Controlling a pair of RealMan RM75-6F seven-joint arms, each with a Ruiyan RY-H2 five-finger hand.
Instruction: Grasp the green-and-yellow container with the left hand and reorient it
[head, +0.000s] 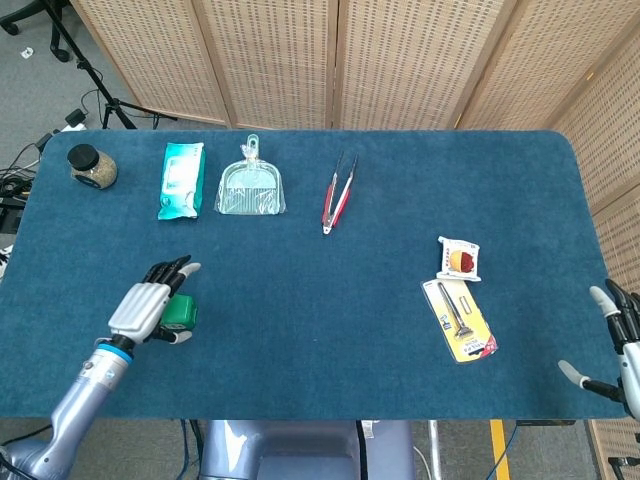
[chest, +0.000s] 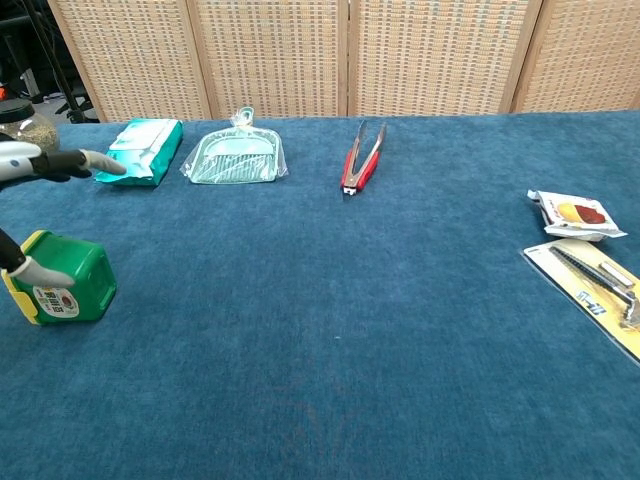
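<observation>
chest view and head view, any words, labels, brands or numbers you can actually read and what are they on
None can be read.
Green-and-yellow container: white label with dark marks, too small to read.
Wet-wipes pack: print blurred.
Yellow card with the peeler: print too small.
Small snack packet: picture only, no legible text.

A: How is the dark blue felt-covered table (head: 330, 300) lit?
B: Evenly and brightly from above; shadows beneath objects on it are faint.
A: Any blur or glare?
B: Both views are sharp across the table, without glare.
</observation>
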